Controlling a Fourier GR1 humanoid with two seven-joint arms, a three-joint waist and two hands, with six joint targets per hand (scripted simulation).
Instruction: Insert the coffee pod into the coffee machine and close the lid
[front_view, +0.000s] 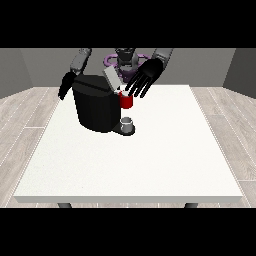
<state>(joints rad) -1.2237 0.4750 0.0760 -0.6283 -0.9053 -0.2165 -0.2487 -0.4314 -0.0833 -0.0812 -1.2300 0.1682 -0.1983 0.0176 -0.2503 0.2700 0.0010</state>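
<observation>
Lid (111, 77) stands tilted open on the coffee machine (96, 105), likely light and stiff, best pushed near its free edge by the open, spread-fingered hand at the view's right (145, 76) hovering just beside it; pod not discernible.

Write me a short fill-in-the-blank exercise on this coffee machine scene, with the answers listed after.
1. The coffee machine is coloured ____.
2. The lid of the machine stands ____.
3. The robot hand at the view's right has its fingers ____, above a red thing at the machine.
4. The table is coloured ____.

Answers: black; open; spread; white
</observation>
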